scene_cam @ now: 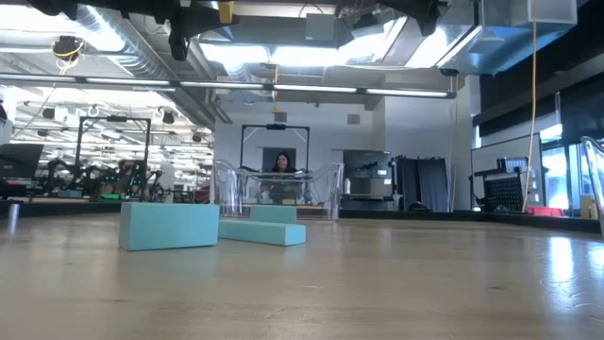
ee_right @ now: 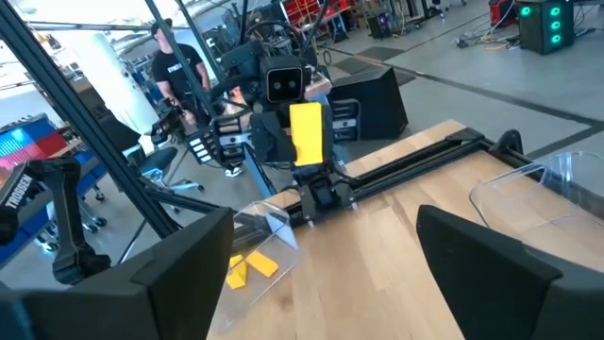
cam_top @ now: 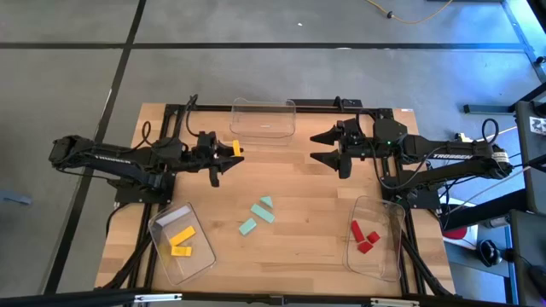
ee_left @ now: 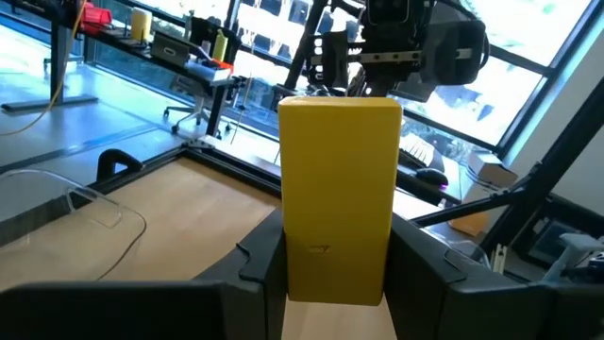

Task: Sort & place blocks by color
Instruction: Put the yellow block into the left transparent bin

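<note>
My left gripper (cam_top: 230, 152) is at the table's middle left, shut on a yellow block (cam_top: 236, 148), which fills the left wrist view (ee_left: 340, 179) and also shows in the right wrist view (ee_right: 306, 132). My right gripper (cam_top: 318, 147) is open and empty, facing it from the right. Several mint-green blocks (cam_top: 258, 213) lie flat on the table's middle and show in the low view (scene_cam: 170, 227). Yellow blocks (cam_top: 181, 241) lie in the near-left clear bin (cam_top: 162, 223). Red blocks (cam_top: 364, 235) lie in the near-right clear bin (cam_top: 391, 223). My left gripper pinches the yellow block's two side faces, at its lower part (ee_left: 332, 269), between its two fingers (ee_left: 260, 260). The fingers come level from the table's left. The block stands upright between them, lifted clear of the table.
A third clear bin (cam_top: 263, 107) stands at the far middle edge, just beyond both grippers. Bare wood lies between the two grippers and in front of the mint-green blocks. A person shows far off in the room behind the table (scene_cam: 281, 165).
</note>
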You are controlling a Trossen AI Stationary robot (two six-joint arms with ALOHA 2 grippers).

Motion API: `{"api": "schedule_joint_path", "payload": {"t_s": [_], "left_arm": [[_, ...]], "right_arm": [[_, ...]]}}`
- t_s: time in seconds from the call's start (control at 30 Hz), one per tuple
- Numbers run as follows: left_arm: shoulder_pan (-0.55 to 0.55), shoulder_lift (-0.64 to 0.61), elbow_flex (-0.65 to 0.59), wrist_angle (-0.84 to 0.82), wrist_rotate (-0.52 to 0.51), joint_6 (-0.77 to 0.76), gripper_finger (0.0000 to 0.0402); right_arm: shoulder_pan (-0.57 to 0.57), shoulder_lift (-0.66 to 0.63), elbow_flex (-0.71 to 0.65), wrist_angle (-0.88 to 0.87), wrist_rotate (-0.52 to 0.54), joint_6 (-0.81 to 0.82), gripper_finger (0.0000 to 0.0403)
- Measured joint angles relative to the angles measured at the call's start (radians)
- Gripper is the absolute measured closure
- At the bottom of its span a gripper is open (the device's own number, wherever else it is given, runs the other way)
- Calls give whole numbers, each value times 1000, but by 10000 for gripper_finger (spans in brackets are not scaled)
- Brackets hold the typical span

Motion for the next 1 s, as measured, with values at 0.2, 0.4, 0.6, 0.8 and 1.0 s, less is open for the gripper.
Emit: {"api": "schedule_joint_path", "payload": {"t_s": [0.2,0.4,0.6,0.8,1.0], "left_arm": [[0,0,0,-1,0,1,282],[0,0,0,-1,-1,25,282],[0,0,0,-2,-1,25,282],[0,1,0,-2,-2,26,282],[0,1,0,-2,-3,25,282]], "right_arm": [[0,0,0,0,0,0,68],[0,0,0,0,2,0,68],[0,0,0,-2,2,0,68],[0,0,0,-9,23,0,68],[0,1,-1,-16,26,-12,68]]}}
